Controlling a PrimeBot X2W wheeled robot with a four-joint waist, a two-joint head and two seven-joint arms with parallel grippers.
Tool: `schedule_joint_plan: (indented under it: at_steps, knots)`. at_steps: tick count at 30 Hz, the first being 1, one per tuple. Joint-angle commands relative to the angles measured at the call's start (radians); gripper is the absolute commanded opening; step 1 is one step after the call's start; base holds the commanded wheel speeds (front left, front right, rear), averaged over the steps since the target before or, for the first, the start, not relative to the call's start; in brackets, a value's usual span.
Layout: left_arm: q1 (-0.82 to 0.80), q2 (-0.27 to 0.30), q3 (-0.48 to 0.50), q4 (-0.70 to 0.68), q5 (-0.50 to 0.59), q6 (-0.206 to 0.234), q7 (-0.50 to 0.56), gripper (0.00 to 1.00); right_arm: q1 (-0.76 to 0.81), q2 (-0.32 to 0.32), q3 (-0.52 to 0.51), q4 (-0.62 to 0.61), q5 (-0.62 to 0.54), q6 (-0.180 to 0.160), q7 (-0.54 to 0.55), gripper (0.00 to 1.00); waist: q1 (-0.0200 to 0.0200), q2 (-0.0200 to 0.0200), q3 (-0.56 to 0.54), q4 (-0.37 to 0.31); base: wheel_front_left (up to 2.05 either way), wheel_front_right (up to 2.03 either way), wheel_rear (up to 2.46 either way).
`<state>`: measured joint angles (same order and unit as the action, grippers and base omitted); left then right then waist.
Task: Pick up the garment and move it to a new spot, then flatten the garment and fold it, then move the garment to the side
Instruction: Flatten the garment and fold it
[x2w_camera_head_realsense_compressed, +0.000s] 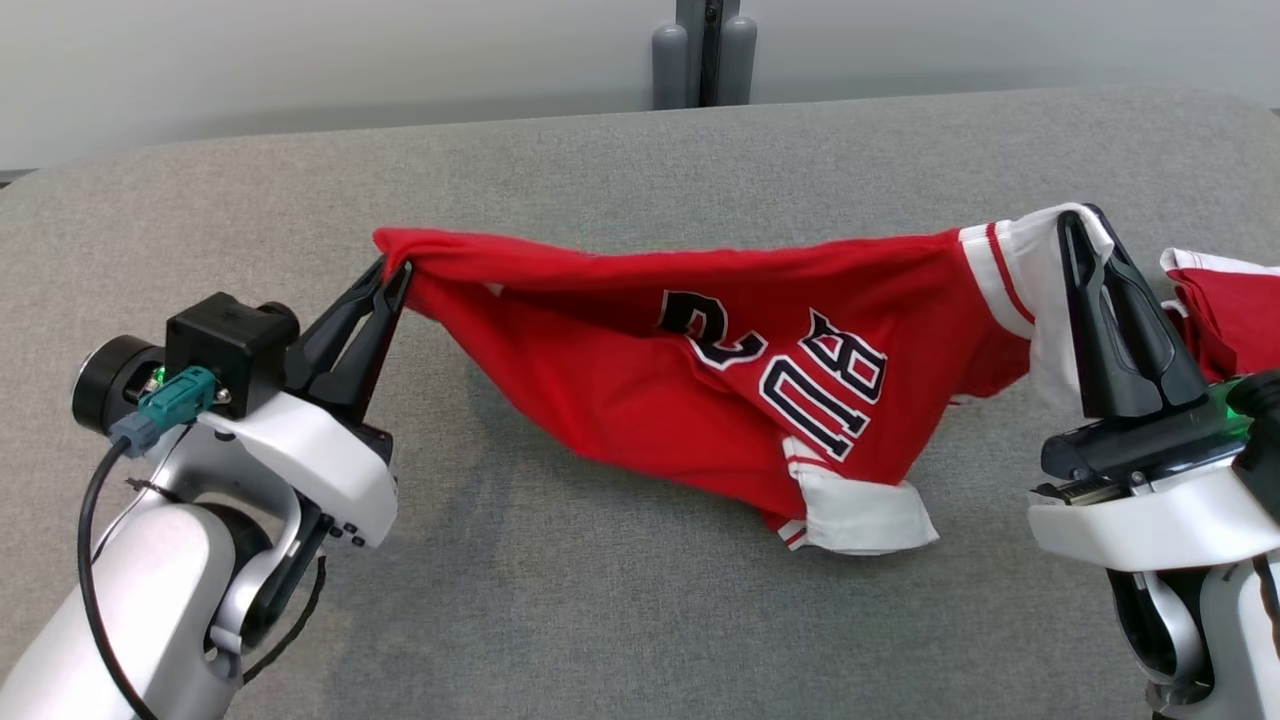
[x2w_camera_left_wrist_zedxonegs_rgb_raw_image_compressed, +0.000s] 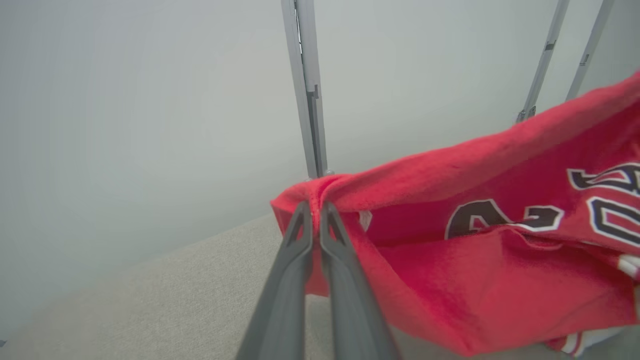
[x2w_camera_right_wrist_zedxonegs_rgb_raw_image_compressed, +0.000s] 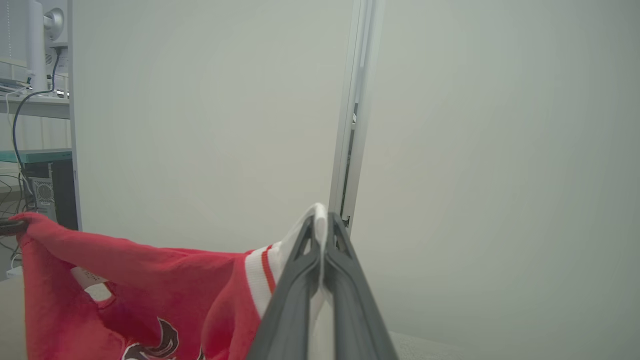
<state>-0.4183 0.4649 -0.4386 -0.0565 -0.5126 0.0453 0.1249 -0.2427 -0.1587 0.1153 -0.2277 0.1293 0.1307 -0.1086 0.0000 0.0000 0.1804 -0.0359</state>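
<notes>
A red jersey (x2w_camera_head_realsense_compressed: 640, 370) with black-and-white lettering and white striped trim hangs stretched between my two grippers above the grey table (x2w_camera_head_realsense_compressed: 600, 620). My left gripper (x2w_camera_head_realsense_compressed: 392, 275) is shut on its red left corner, seen close up in the left wrist view (x2w_camera_left_wrist_zedxonegs_rgb_raw_image_compressed: 315, 212). My right gripper (x2w_camera_head_realsense_compressed: 1085, 225) is shut on the white trimmed edge at the right end, as the right wrist view (x2w_camera_right_wrist_zedxonegs_rgb_raw_image_compressed: 322, 225) shows. The jersey (x2w_camera_left_wrist_zedxonegs_rgb_raw_image_compressed: 475, 260) sags in the middle, and its lowest white cuff (x2w_camera_head_realsense_compressed: 860, 515) touches the table. More red cloth (x2w_camera_head_realsense_compressed: 1235, 310) lies folded on the table to the right of the right gripper.
A grey metal post (x2w_camera_head_realsense_compressed: 705, 50) stands beyond the table's far edge against a pale wall. In the right wrist view a shelf with cables and equipment (x2w_camera_right_wrist_zedxonegs_rgb_raw_image_compressed: 30, 125) sits at far left. Bare grey table surface spreads in front of and behind the jersey.
</notes>
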Motion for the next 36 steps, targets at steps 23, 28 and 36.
schedule_joint_plan:
  at_steps: [23,28,36]
  knots:
    - [0.186,0.003,-0.095,-0.032,-0.068,0.009,0.105,0.00,0.112,0.053,0.033,0.056,0.068,0.000,0.007,0.00,0.0000,0.0000,0.051,0.007,0.00,0.00,0.00]
    - [0.186,-0.017,-0.117,0.033,-0.096,-0.013,0.124,0.00,0.129,0.069,0.047,0.081,0.078,0.000,-0.005,0.00,0.0000,0.0000,0.080,0.002,0.00,0.00,0.00]
    - [0.167,-0.032,-0.105,0.087,-0.115,-0.019,0.092,1.00,0.142,0.085,0.047,0.117,0.088,0.000,-0.023,0.00,0.0000,0.0000,0.093,0.008,0.00,0.00,0.00]
